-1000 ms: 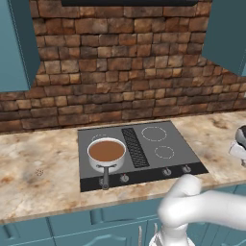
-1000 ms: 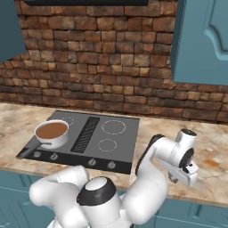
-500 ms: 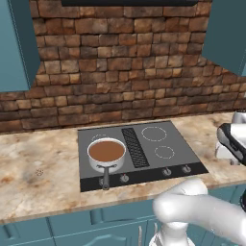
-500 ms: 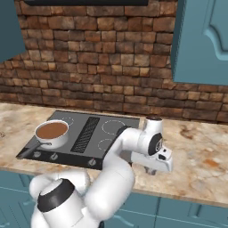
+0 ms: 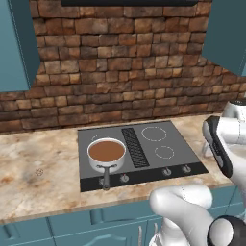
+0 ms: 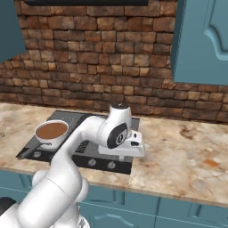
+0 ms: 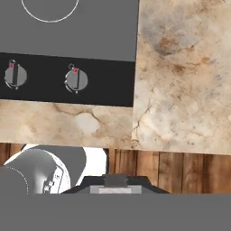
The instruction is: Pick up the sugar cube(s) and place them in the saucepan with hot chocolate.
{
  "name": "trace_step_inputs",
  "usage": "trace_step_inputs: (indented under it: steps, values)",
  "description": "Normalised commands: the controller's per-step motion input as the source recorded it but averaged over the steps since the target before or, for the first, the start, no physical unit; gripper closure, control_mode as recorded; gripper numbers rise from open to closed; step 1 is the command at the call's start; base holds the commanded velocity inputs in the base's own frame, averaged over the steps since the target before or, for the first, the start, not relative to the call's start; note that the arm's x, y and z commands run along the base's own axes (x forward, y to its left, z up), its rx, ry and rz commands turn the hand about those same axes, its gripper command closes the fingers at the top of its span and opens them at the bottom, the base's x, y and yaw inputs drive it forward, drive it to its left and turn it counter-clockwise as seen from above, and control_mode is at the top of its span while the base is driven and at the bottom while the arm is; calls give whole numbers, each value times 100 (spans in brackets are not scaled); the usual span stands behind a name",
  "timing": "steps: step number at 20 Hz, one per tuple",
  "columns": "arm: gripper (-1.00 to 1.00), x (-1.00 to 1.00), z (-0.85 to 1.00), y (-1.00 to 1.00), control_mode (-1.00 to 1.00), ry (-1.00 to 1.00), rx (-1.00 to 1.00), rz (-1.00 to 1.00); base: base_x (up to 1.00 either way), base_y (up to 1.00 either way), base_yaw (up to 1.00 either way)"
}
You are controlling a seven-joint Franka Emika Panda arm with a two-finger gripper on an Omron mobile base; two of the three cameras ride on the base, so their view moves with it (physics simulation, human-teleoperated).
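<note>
Hand view looks straight down past the gripper point(image 7: 116, 180), jaws closed and nothing between them, onto the front edge of the beige stone counter point(image 7: 180, 81). Just beyond sit two stove knobs point(image 7: 76, 80) on the cooktop point(image 6: 95, 153). Further off to the gripper's left, the saucepan with hot chocolate point(image 6: 51, 132) rests on a front burner, handle point(image 5: 105, 177) pointing toward the robot. Well beyond it, a faint pale speck point(image 5: 39, 172) lies on the counter, too small to identify.

Cooktop point(image 5: 158, 144): dark, set into the beige marbled tabletop point(image 5: 33, 178).
Knobs point(image 7: 76, 80): along its front strip.
Wall point(image 5: 120, 67): brick.
Cabinets point(image 6: 205, 40): teal.
</note>
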Motion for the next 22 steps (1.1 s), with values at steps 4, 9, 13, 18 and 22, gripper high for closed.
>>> trace_step_inputs:
  steps: [4,9,13,18,22]
  values:
    - [100,0,68,100,-100,-11,16,34,0,0,0]
    - [100,0,78,100,-100,-6,4,22,0,0,0]
    - [100,2,52,100,-100,0,0,15,0,0,0]
    - [100,10,4,100,-100,0,-10,7,0,0,0]
    - [100,45,0,100,-100,5,-12,3,0,0,0]
